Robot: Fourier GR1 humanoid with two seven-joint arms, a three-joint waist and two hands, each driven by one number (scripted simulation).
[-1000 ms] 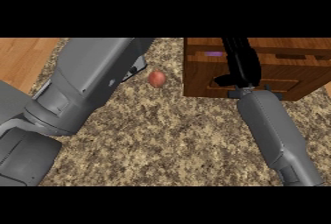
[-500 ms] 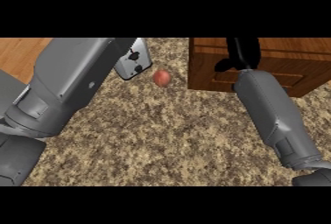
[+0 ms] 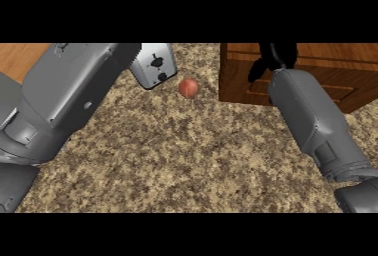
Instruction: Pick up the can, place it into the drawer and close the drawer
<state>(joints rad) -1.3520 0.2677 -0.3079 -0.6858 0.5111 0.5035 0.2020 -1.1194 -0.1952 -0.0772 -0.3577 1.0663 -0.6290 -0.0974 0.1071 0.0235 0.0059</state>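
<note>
Plainly the closing step is done; the right hand point(image 3: 272, 59) sits against the top front of the wooden drawer unit point(image 3: 325, 75) at the upper right, its black fingers pointing up out of the view, so whether they are straight or curled on anything cannot be told. No can shows anywhere; I judge it either already inside the drawer or hidden, and the frame does not settle which. A small reddish round thing point(image 3: 189, 88) lies on the speckled rug point(image 3: 184, 160), just left of the unit and apart from it; it does not look like a can. The left forearm shows at the left; its hand is in sight. Next, the right hand need not push the drawer front any further inward.
</note>
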